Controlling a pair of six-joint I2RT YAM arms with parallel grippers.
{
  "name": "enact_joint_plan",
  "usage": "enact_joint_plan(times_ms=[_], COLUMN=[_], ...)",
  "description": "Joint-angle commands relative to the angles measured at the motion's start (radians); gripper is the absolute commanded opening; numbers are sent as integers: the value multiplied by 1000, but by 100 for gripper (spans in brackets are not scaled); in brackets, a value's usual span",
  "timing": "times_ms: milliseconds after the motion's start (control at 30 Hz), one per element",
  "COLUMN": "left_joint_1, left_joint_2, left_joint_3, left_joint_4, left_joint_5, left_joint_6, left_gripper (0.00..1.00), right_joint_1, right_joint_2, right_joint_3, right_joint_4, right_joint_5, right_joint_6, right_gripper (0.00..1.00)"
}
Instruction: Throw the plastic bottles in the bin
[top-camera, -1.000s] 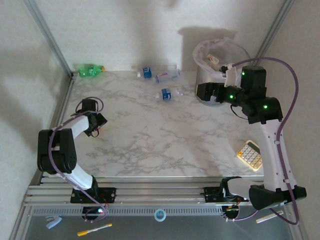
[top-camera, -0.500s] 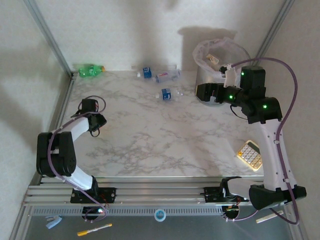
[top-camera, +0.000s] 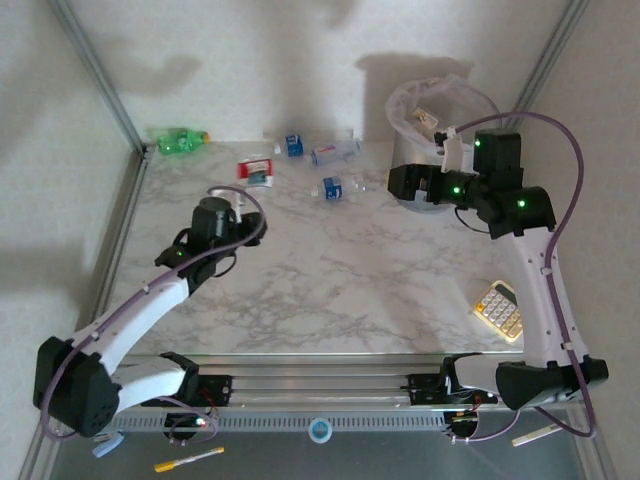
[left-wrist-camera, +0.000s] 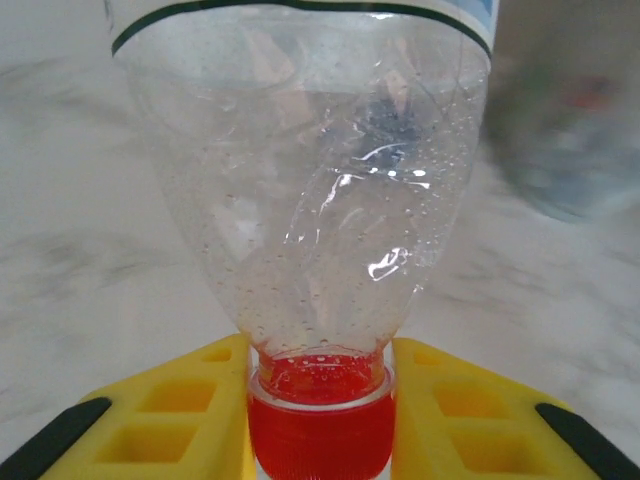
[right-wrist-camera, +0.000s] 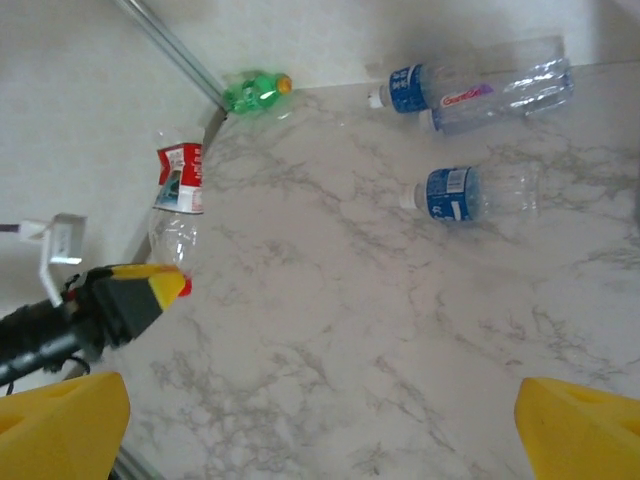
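Left wrist view: left gripper (left-wrist-camera: 320, 415) clamped on the neck of a red-capped bottle (left-wrist-camera: 300, 200).
Bottle is well left of the bin (top-camera: 402, 162). Clear, thin and empty-looking, so probably light, crushable, slick; the neck is the stiffest hold. Right gripper (right-wrist-camera: 320, 430) jaws wide apart, empty, just beside the bin.
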Motion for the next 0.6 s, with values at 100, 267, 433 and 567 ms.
enact_joint_plan(times_ms=[100, 267, 433, 567], left_joint_1=[-229, -377, -452, -479], left_joint_2=[-10, 94, 171, 201], left_joint_3=[83, 197, 268, 289], left_joint_4=[117, 109, 117, 126], left_joint_5=[5, -11, -13, -14], left_joint_6=[127, 176, 200, 209], left_gripper=[28, 27, 26, 26], right_joint_1=[23, 41, 46, 47], right_joint_2=[35, 53, 58, 60], right_joint_3=[-23, -42, -55, -54], right_joint_4=[4, 21, 33, 36], right_joint_5=[-86, -122, -131, -140], right_joint_6=[39, 55, 62, 61], right_gripper=[99, 99, 99, 98])
